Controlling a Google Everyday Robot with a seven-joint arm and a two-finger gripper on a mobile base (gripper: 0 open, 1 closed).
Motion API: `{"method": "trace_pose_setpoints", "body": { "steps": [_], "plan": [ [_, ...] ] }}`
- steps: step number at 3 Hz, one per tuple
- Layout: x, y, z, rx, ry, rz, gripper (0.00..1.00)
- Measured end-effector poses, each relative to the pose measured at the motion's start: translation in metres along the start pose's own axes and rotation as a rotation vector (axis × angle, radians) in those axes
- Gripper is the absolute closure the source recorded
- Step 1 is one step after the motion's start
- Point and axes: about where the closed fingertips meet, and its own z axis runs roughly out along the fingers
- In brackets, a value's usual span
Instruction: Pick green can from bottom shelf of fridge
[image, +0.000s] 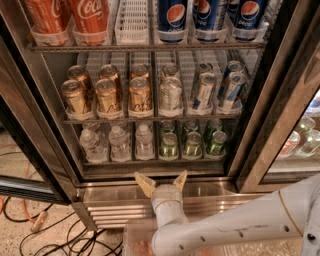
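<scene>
The gripper (162, 182) hangs just below the bottom shelf's (125, 161) front rail, its fingers spread apart and empty. The green can (169, 145) stands upright at the shelf's front, right of its middle, with twin cans (192, 144) alongside. It is probably light, thin-walled and slick. Pinch its sides gently at mid-height.

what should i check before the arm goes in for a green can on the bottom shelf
1. Fridge door open: ok.
2. Green cans upright at the front of the bottom shelf, right lanes: ok.
3. Gripper open, fingers spread: ok.
4. Gripper at shelf height: not ok, it sits lower, in front of the steel base.
5. Finger room between cans: cannot tell.
</scene>
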Motion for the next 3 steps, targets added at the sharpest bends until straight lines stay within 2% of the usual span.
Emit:
{"method": "trace_pose_setpoints", "body": {
  "steps": [2,3],
  "plan": [
    [-0.0083,0.0057,-0.0043,0.031,-0.087,-0.076,0.0],
    [-0.0083,0.0057,-0.0043,0.031,-0.087,-0.076,0.0]
  ]
}}
